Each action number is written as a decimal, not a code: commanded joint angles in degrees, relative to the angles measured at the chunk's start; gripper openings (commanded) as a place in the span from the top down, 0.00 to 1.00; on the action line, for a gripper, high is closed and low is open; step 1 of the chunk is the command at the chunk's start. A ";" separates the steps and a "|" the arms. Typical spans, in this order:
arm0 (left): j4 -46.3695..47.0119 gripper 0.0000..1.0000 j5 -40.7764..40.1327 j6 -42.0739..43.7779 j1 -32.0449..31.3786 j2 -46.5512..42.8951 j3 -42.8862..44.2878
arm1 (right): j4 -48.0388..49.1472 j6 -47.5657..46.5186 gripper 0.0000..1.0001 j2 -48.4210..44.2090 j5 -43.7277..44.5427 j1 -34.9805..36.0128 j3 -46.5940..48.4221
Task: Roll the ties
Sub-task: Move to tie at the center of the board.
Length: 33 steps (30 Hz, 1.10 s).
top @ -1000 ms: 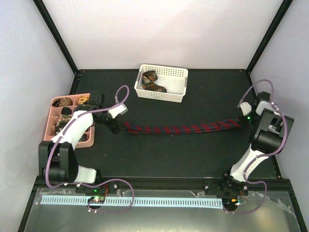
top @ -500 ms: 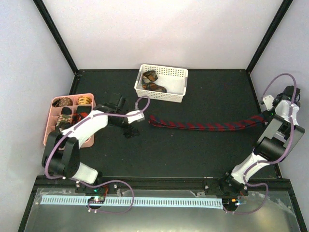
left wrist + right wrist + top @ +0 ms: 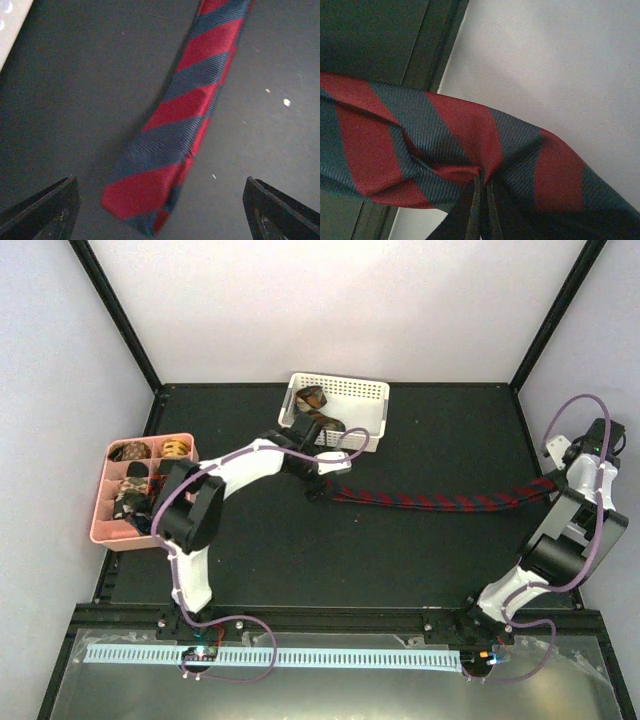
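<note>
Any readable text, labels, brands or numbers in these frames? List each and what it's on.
None readable.
The striped tie, white basket and pink tray carry no lettering. The slotted strip at the near edge shows only slots.

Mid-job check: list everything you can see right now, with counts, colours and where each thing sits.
striped tie: one, red and dark blue, stretched across the table, centre to right edge
loose ties: about two, brown-olive patterned, in the basket
rolled ties: at least four showing, brown and orange, in the tray's compartments
basket: one, white, far centre
tray: one, pink, left side
strip: one, pale blue, perforated, near edge
cables: several, purple, looping at left and right
left fingers: open, either side of the striped tie's narrow tip
right fingers: shut on its other end, at the table's right edge
</note>
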 commanded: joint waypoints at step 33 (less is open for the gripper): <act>4.19 0.56 -11.58 -5.45 -10.46 -1.78 -13.35 | -3.80 -8.20 0.95 -9.52 -3.96 -4.10 -3.56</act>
